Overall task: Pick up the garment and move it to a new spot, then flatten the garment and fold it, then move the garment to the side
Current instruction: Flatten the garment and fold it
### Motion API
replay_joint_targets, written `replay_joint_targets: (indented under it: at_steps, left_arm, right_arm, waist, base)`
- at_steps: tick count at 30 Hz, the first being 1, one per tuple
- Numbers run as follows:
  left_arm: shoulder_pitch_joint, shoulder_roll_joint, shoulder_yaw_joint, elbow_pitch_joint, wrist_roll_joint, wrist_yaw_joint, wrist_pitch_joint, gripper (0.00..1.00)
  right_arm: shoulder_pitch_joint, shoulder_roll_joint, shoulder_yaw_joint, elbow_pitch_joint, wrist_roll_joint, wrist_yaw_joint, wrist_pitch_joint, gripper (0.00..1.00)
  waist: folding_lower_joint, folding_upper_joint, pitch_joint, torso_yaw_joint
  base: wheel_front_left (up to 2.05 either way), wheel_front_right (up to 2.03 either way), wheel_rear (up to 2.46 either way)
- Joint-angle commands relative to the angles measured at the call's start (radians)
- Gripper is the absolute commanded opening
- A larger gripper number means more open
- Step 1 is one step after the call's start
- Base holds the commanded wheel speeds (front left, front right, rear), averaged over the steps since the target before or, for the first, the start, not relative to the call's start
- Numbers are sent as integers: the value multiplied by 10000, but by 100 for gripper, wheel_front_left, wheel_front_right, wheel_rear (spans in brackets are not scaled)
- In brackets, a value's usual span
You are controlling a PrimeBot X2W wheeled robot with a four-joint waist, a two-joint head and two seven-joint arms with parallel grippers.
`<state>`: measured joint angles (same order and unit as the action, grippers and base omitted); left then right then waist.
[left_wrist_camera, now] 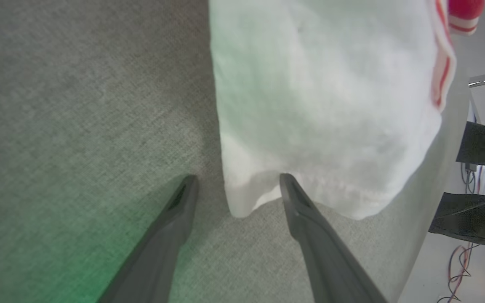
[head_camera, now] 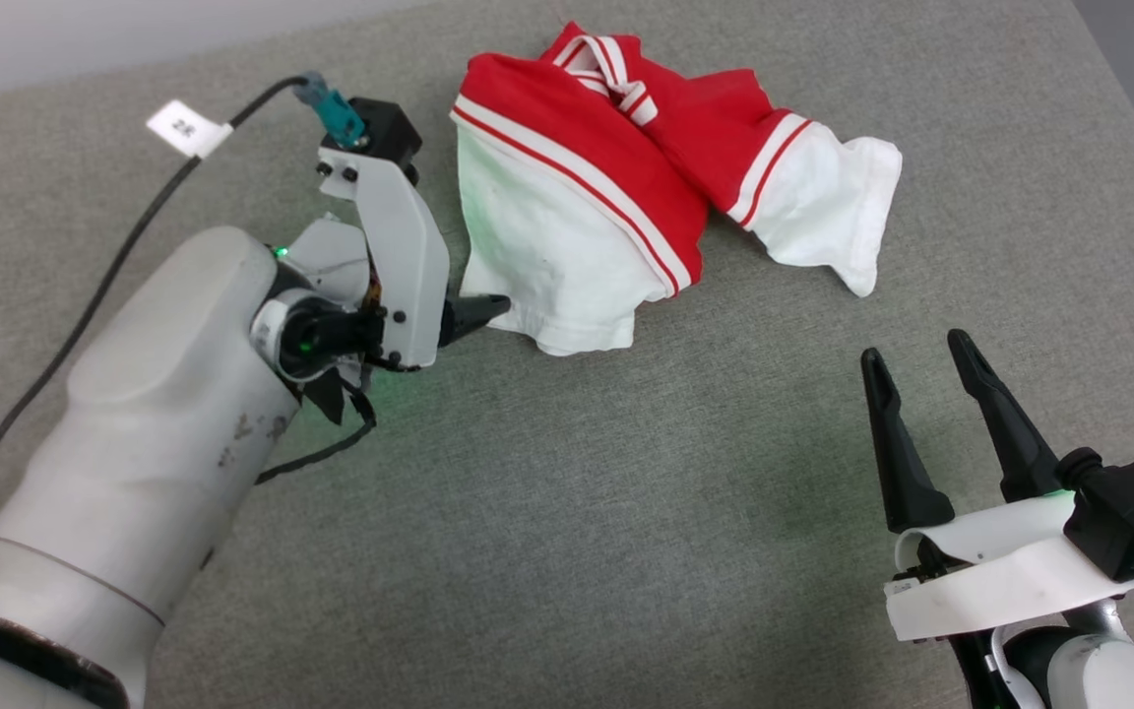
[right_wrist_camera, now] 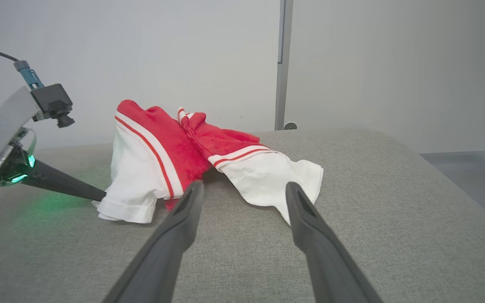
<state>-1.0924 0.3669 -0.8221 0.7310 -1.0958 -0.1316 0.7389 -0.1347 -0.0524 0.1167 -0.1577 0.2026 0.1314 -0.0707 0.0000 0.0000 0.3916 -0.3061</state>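
The left gripper [left_wrist_camera: 237, 181] stood wide open at the garment's left edge, holding nothing. In the left wrist view the corner of one white sleeve [left_wrist_camera: 326, 105] lay between its two fingers [left_wrist_camera: 310, 235], and one fingertip met the sleeve's hem. The right wrist view showed a dark fingertip touching that same hem. The right gripper [head_camera: 912, 347] was also wide open and empty. It hovered well apart from the garment, off its near right side, with its fingers pointing toward it.

There was one garment [head_camera: 577, 167], red with red-and-white striped trim. It lay crumpled in a heap on the grey fabric-covered table [head_camera: 567, 512], and both of its white sleeves showed. Left of the garment, one black cable [head_camera: 114, 266] bearing one white label [head_camera: 188, 128] ran along the left arm.
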Motion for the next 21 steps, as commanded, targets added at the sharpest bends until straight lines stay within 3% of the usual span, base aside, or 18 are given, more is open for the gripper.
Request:
replay_joint_targets:
  at_steps: [1,3,13,21]
  left_arm:
    - [296,-57,-180,159,-158,24,197,63]
    - [374,-144,-249,55,-424,24,349,0]
    - [-106,47,-617,-279,-786,23,195,0]
    - [-835,1563,-1192,-544,-605,23,1321,0]
  right_arm:
    - [-129,36,-27,28,92,-14,-36,100]
    - [-148,34,-81,57,92,-14,-41,100]
    - [37,34,-295,-34,-73,-14,255,100]
    - [223,33,-314,-379,-232,-14,625,100]
  waist:
    - [0,0,0,4]
    - [0,0,-18,54]
    - [0,0,-499,900]
    - [0,0,-920,1763]
  base:
    - [0,0,0]
    - [0,0,0]
    - [0,0,0]
    - [0,0,0]
